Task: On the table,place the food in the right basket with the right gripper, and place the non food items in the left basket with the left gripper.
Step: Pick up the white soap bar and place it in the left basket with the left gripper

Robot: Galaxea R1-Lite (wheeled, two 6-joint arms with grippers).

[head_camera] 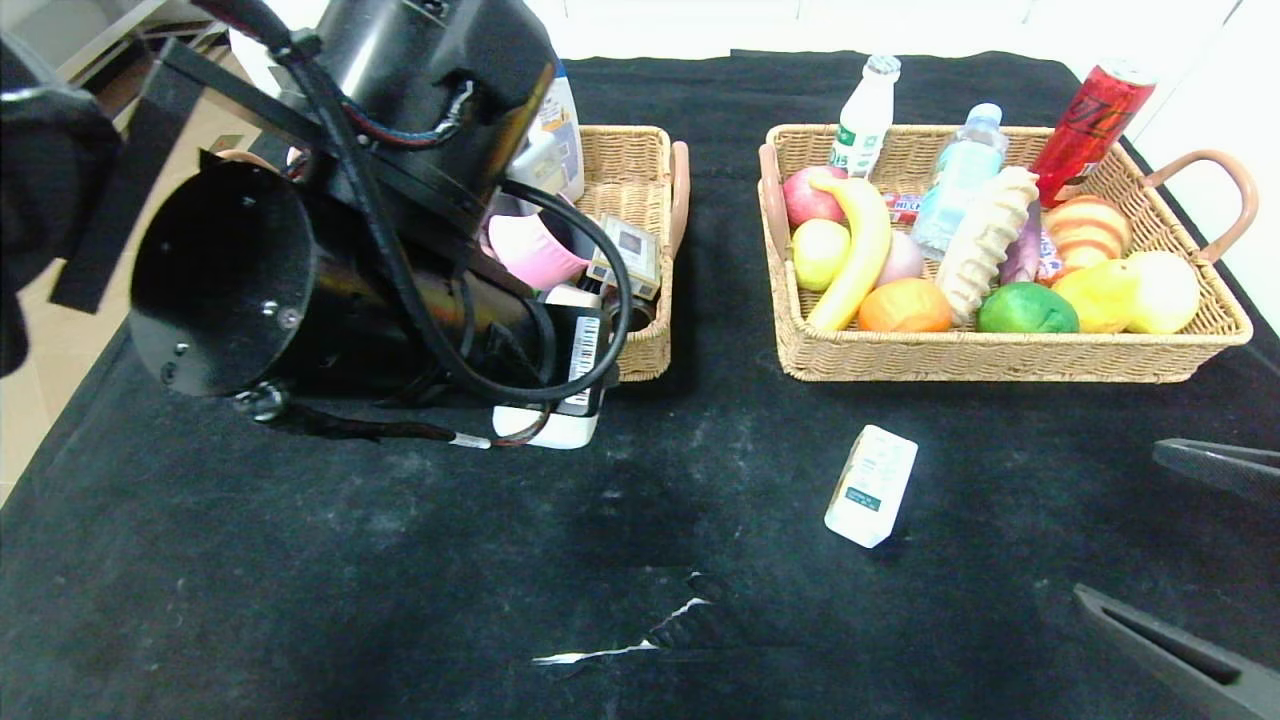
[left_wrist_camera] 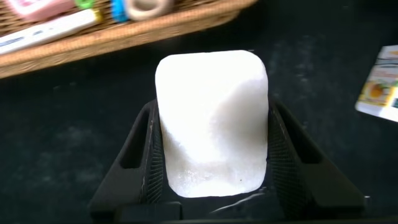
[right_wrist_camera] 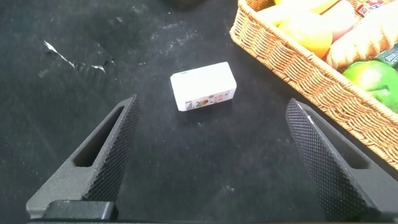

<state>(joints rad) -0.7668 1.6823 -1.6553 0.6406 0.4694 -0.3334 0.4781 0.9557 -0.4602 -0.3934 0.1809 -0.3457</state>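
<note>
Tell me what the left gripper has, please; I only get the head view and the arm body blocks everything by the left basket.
Observer: The left gripper is shut on the plain white rounded bar, one finger against each long side.
Operator: Is it over the left basket?
Observer: Not quite; in the left wrist view the left basket has its rim just beyond the bar, with black cloth under the bar.
Operator: And the right gripper?
Observer: The right gripper is open wide, hovering short of the small white box, which lies on the table beside the right basket.
</note>
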